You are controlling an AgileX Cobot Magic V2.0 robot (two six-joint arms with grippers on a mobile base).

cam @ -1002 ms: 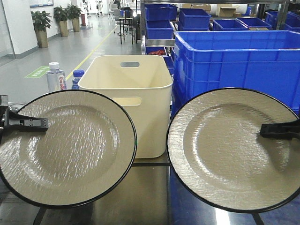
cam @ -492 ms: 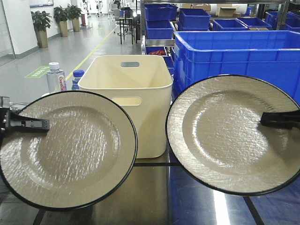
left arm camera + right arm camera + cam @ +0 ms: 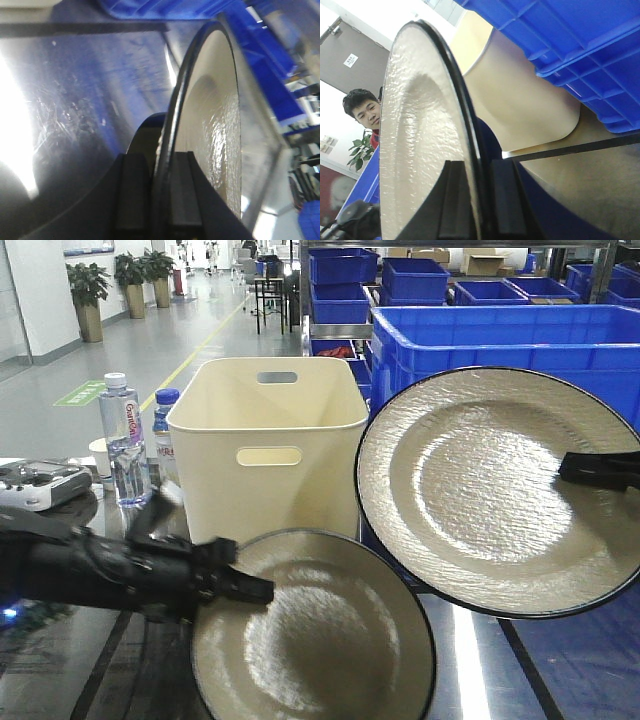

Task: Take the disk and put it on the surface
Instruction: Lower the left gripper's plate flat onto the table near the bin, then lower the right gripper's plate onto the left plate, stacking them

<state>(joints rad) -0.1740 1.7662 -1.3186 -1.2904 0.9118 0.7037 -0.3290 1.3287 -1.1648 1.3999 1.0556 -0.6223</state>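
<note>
Front-facing: left tool (image 3: pixel 256 588) pinches lower disk (image 3: pixel 320 645), right tool (image 3: pixel 568 468) upper disk (image 3: pixel 470 495).

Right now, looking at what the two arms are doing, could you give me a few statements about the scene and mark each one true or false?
1. The left gripper and the right gripper each clamp a beige, black-rimmed round plate by its rim. True.
2. The left plate is held higher than the right plate. False: the left plate is the lower one.
3. Two clear plastic water bottles stand left of the cream plastic bin. True.
4. The big plastic crates at the back are red. False: they are blue crates.
5. Both plates lie flat on the table. False: both are held tilted in the grippers, not lying on the dark glossy tabletop.
</note>
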